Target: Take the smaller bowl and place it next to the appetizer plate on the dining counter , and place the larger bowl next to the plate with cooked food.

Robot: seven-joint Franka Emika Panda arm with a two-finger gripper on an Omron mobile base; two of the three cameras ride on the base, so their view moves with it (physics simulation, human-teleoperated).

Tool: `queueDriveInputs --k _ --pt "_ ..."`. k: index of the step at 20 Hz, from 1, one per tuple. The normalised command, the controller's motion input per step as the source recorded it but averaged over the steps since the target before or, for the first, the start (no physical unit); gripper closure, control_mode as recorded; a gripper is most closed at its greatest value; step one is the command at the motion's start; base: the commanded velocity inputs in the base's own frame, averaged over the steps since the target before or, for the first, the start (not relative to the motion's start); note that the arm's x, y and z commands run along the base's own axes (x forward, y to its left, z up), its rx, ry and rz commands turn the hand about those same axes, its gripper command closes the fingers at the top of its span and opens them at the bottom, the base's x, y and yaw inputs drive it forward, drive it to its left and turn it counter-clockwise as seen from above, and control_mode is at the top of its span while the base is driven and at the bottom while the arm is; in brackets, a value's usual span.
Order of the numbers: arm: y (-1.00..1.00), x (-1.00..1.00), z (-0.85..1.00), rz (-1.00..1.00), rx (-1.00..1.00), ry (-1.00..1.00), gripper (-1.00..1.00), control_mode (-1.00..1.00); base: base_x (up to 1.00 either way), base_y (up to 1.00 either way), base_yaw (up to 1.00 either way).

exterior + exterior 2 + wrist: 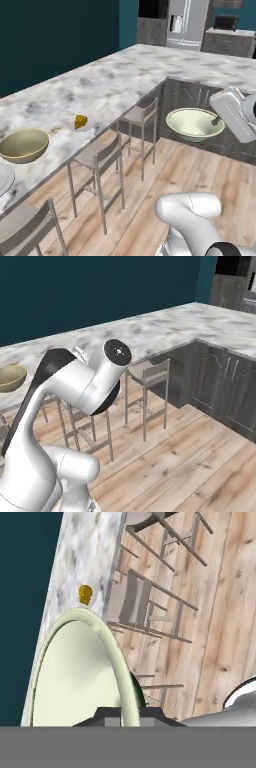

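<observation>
Two bowls: one is in my grip, the other already sits on the marble.
Dining worktop (100,90): the long veined marble slab, open underneath with grey chairs (100,160) tucked along its edge; it is where everything has to end up, so I am carrying toward it over the wooden floor (200,175).
Larger bowl (24,145): the deep tan one stands upright near the worktop's front edge, close to the rim of a white plate (4,180) at the picture's left border. What that plate bears is cut off, but I judge it the cooked-food plate, so this half looks done.
Smaller bowl (195,123): pale cream, held in mid-air above the floor, well apart from the worktop, roughly level with its mouth up. In the hand view its rim (117,662) curves right in front of the camera.
Hand (220,120): pinching the smaller bowl by its rim on the side nearest my wrist; a rim pinch leaves the base free to set down flat. The fingertips themselves show at the bottom of the hand view.
Appetizer plate: too pale against the marble to make out; I go by its food.
Yellow food (80,121): a small orange-yellow lump on the worktop, between the tan bowl and the corner. The hand view has it just past the bowl's rim, so I am aimed beside it.
</observation>
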Motion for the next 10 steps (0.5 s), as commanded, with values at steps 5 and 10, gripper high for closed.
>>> queueDriveInputs --k 5,10 --pt "0.00 0.00 0.00 0.00 0.00 0.00 1.00 1.00 0.72 -0.58 0.42" --pt "0.00 0.00 0.00 0.00 0.00 0.00 1.00 1.00 0.78 -0.16 0.39"
